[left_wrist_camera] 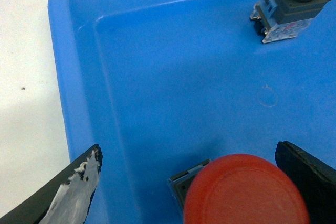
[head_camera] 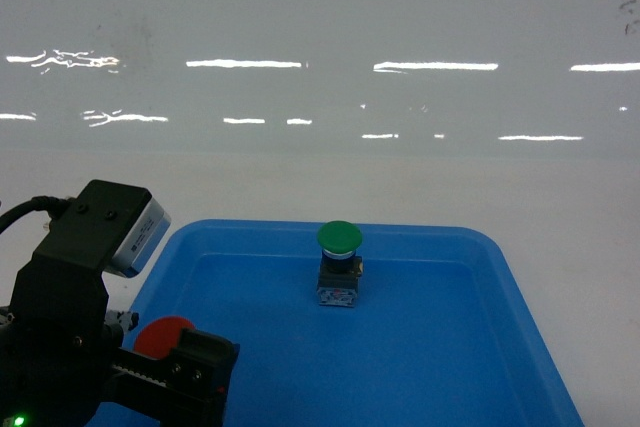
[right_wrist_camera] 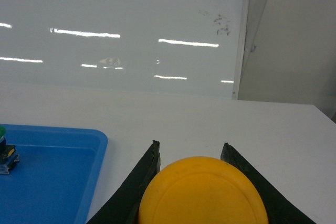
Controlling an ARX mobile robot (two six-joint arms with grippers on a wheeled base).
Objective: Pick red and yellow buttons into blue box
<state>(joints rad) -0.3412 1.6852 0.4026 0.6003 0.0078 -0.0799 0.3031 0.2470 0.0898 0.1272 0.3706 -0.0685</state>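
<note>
At the lower left of the head view, the left gripper (left_wrist_camera: 189,182) hangs over the blue tray (head_camera: 500,277), jaws spread around the red button (left_wrist_camera: 244,192). The right gripper (right_wrist_camera: 191,156) clasps the yellow button (right_wrist_camera: 202,192) above the tabletop (right_wrist_camera: 210,119).

The red button (head_camera: 163,335) sat mostly hidden behind the left arm in the head view, only part of its cap showing; the left wrist view cut its cap at the bottom edge. The yellow button (right_wrist_camera: 203,192) was cropped below, its switch block unseen between the right gripper's fingers (right_wrist_camera: 137,187). The green button (left_wrist_camera: 294,3) lost its cap to the frame's top edge.
</note>
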